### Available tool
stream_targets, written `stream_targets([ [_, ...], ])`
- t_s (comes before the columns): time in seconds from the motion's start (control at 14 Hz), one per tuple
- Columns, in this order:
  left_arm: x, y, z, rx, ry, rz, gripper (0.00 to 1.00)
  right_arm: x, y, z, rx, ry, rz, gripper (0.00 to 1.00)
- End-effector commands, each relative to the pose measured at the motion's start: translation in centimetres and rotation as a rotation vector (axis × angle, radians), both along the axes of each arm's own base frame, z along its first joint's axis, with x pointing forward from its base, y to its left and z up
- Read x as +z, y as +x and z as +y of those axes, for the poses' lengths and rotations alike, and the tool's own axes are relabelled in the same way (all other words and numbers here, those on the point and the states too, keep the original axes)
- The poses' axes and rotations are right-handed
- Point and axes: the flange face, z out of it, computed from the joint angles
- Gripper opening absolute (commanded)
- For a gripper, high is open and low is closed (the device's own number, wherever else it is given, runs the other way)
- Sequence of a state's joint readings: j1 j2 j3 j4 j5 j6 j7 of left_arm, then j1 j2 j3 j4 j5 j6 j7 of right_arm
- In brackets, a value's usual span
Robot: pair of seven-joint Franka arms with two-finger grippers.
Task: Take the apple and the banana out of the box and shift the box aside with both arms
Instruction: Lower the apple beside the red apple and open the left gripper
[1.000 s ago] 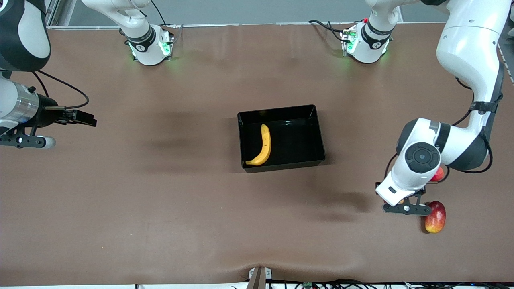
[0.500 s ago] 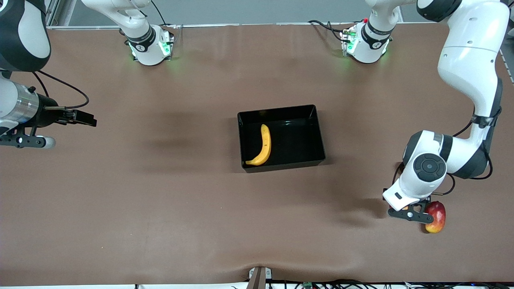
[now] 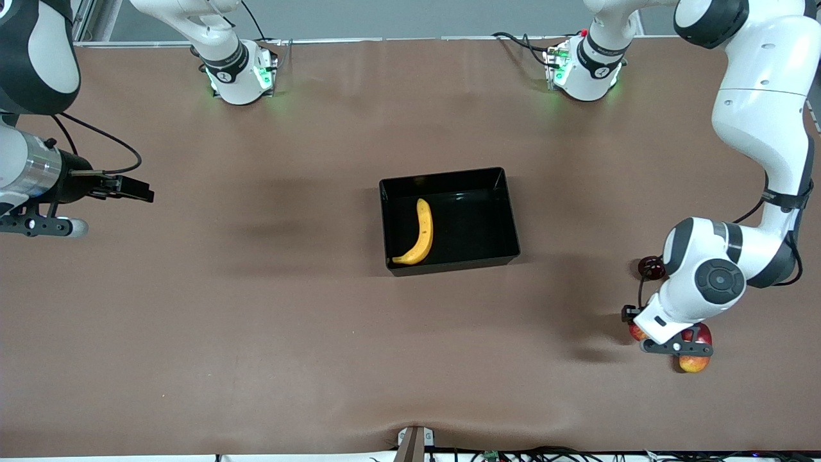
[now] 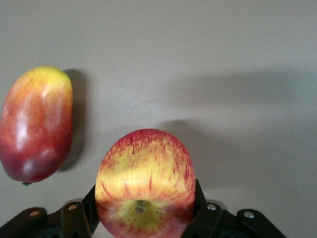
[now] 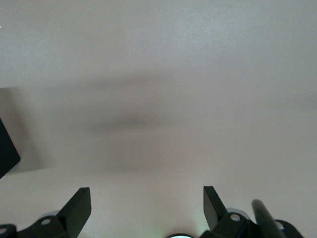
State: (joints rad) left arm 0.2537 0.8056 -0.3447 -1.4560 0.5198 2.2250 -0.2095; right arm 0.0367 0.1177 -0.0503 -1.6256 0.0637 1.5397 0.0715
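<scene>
No readable writing; left gripper [image 4: 143,225] fingers [image 4: 86,218] clamp apple [image 4: 144,183].

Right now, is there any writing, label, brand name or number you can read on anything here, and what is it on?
None can be read.
Small marks on the black bands above both arm bases: too small to read.
The box, banana, apple and mango show no labels or stickers.
The left gripper and right gripper show no print.
</scene>
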Motion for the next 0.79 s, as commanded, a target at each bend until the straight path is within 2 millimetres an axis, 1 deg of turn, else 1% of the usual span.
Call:
stream_targets([
  [0.0, -1.0, -0.1, 1.8, 0.029, -0.022, 0.027, 0.0, 0.1, 0.2, 0.0, -0.019, 0.011, 0.007, 1.0],
  [0.29, -1.7, -0.9, 1.3, 0.066, -0.048, 0.083, 0.0, 0.1, 0.1, 0.1, -0.017, 0.011, 0.009, 1.0],
  [0.57, -2.4, -2.0, 1.4, 0.092, -0.065, 0.164, 0.0, 0.0, 0.2, -0.1, -0.02, 0.011, 0.01, 1.0],
  [0.71, -2.9, -2.4, 1.4, 0.088, -0.064, 0.178, 0.0, 0.0, 0.2, -0.2, -0.022, 0.011, 0.01, 1.0],
])
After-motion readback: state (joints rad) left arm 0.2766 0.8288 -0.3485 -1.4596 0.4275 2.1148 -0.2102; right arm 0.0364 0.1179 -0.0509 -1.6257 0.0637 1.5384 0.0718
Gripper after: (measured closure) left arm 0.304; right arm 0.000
